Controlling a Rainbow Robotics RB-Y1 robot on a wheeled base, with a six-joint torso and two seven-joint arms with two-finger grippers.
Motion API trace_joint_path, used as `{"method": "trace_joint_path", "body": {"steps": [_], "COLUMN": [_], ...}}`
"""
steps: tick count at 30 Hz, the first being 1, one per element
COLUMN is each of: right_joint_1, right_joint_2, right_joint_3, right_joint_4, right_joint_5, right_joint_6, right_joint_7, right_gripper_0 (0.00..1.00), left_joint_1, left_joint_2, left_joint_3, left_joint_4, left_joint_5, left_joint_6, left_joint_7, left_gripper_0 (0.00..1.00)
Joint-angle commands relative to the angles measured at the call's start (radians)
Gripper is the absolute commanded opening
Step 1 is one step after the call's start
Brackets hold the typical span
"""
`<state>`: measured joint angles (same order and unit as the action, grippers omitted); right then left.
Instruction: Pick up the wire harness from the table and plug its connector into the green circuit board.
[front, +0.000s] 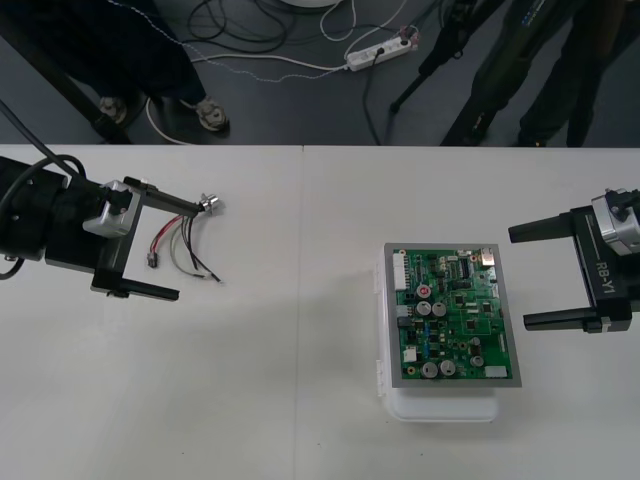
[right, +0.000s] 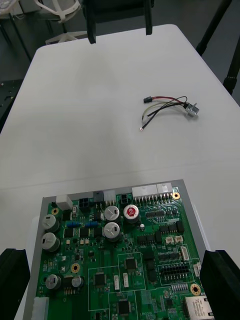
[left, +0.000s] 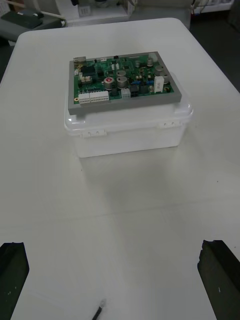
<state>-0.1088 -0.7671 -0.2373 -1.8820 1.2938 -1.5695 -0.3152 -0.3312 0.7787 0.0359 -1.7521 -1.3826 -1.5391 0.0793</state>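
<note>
Left claw (front: 192, 252): left side of the table (front: 300, 330); we log its fingers wide apart, above the harness.
Wire harness (front: 178, 243): lying on the table below those fingers, metal socket (front: 210, 205) at the far finger, black plug (front: 152, 261) nearer the wrist.
Green circuit board (front: 452, 315): on white base (front: 440, 408), right of centre, well apart from the harness.
Right claw (front: 518, 278): fingers apart, just right of the board.

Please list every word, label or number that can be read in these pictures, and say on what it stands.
"RB-Y1": on the body of the right gripper.
Printing on the green circuit board: too small to read.
No other text is readable.
</note>
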Motion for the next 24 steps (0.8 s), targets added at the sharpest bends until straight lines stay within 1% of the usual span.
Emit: {"method": "trace_joint_path", "body": {"steps": [1,7,12,17,24], "right_joint_1": [0.006,0.0,-0.02,-0.048,-0.06], "right_joint_2": [0.061,0.109,0.118,0.126,0.13], "right_joint_3": [0.007,0.007,0.006,0.007,0.007], "right_joint_4": [-0.014,-0.011,0.027,0.077,0.083], "right_joint_5": [-0.044,-0.047,-0.09,-0.128,-0.149], "right_joint_6": [-0.001,-0.001,-0.001,-0.001,-0.001], "right_joint_7": [-0.03,-0.03,-0.018,0.093,0.117], "right_gripper_0": [1.0,1.0,1.0,1.0,1.0], "left_joint_1": [-0.078,-0.132,-0.183,-0.25,-0.318], "left_joint_2": [0.068,0.111,0.146,0.174,0.189], "left_joint_3": [-0.014,-0.051,-0.097,-0.157,-0.223], "left_joint_4": [-0.004,-0.004,-0.004,-0.004,-0.004], "left_joint_5": [-0.046,-0.105,-0.141,-0.181,-0.23], "left_joint_6": [-0.032,-0.032,-0.032,-0.032,-0.032], "left_joint_7": [-0.136,-0.227,-0.291,-0.349,-0.389], "left_gripper_0": [1.0,1.0,1.0,1.0,1.0]}}
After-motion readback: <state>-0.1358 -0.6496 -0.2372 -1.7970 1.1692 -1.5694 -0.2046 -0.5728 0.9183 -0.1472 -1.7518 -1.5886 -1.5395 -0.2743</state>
